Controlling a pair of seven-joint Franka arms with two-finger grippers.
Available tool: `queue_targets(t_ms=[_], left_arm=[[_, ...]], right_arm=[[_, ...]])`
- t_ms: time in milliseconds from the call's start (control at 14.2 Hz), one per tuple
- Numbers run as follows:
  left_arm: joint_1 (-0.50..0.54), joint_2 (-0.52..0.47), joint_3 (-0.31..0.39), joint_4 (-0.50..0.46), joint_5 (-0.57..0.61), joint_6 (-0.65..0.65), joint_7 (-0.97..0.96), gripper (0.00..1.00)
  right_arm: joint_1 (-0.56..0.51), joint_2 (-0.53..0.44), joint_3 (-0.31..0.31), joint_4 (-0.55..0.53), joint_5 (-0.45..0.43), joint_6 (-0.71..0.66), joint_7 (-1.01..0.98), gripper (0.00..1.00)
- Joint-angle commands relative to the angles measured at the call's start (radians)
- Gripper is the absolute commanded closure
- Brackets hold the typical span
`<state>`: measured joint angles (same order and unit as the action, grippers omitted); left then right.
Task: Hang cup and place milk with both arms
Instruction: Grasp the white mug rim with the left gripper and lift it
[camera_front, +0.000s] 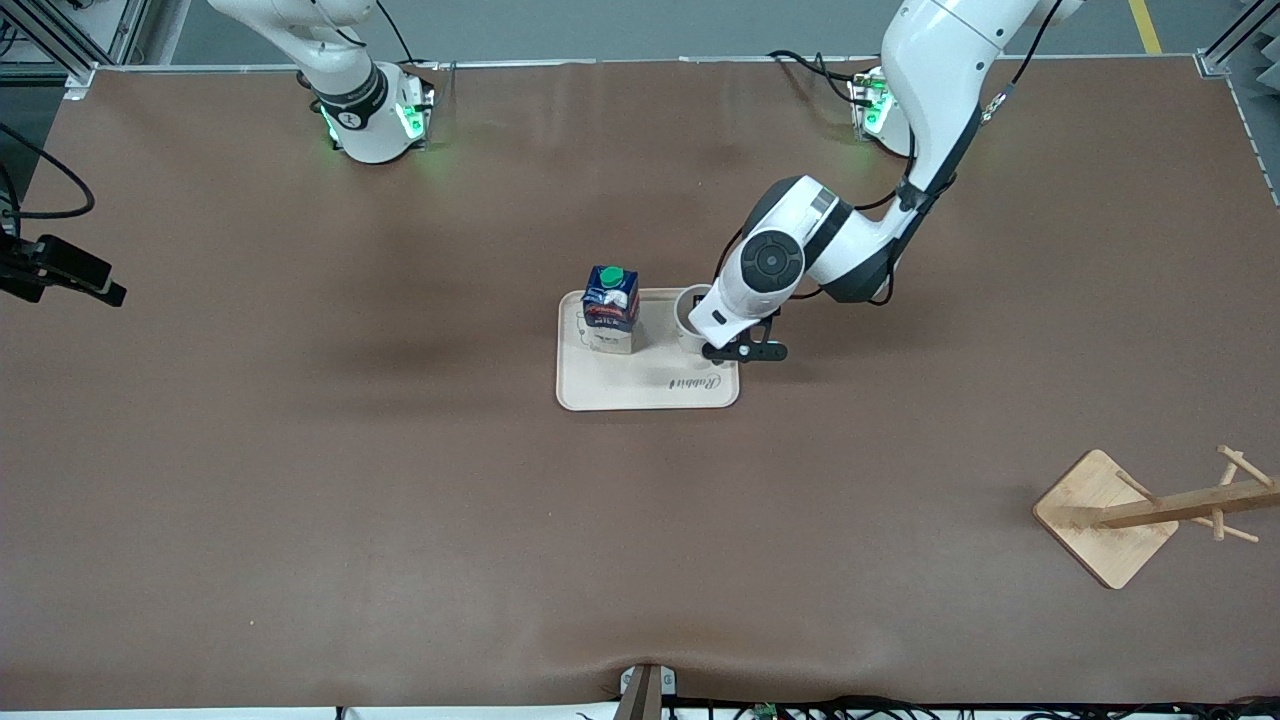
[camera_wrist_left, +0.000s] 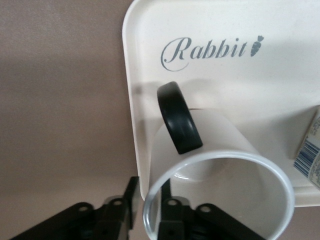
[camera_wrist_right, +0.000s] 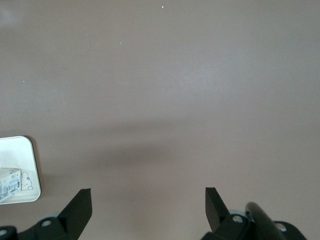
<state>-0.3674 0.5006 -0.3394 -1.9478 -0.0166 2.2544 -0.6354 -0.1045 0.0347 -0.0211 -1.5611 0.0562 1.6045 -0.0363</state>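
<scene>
Fingers (camera_wrist_left: 170, 215) of your left gripper (camera_wrist_left: 150, 212) pinch the white, black-handled cup's (camera_wrist_left: 220, 185) rim for lifting off the cream tray (camera_wrist_left: 300, 30); right gripper (camera_wrist_right: 147, 205) waits open.

Brown desk (camera_front: 300, 480): cream tray (camera_front: 650, 390) at centre, wooden cup rack (camera_front: 1105, 520) toward left arm's end, nearer the front camera

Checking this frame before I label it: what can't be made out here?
- Cup: smiley side unseen; front view, left arm covers most of it.
- Left gripper: fingers straddle the cup's rim; actual clamping unclear.
- Right gripper: outside the front view.
- Rack: cut by the front view's edge.
</scene>
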Motion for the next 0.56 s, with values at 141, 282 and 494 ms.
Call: queue_targets(t_ms=[141,282,494], left_arm=[[-0.007,0.004,0.002,0.029,0.003,0.008,-0.007,1.0],[-0.001,0.004,0.002,0.053,0.003,0.001,-0.004,1.0],[0.01,-0.014,0.002,0.078,0.003,-0.01,-0.001,1.0]], right_arm=[[-0.031,-0.007,0.016,0.003,0.014,-0.009,-0.004,0.0],[-0.031,-0.007,0.016,0.003,0.014,-0.009,-0.004,0.0],[-0.031,-0.007,0.016,0.003,0.014,-0.008,-0.005,0.0]])
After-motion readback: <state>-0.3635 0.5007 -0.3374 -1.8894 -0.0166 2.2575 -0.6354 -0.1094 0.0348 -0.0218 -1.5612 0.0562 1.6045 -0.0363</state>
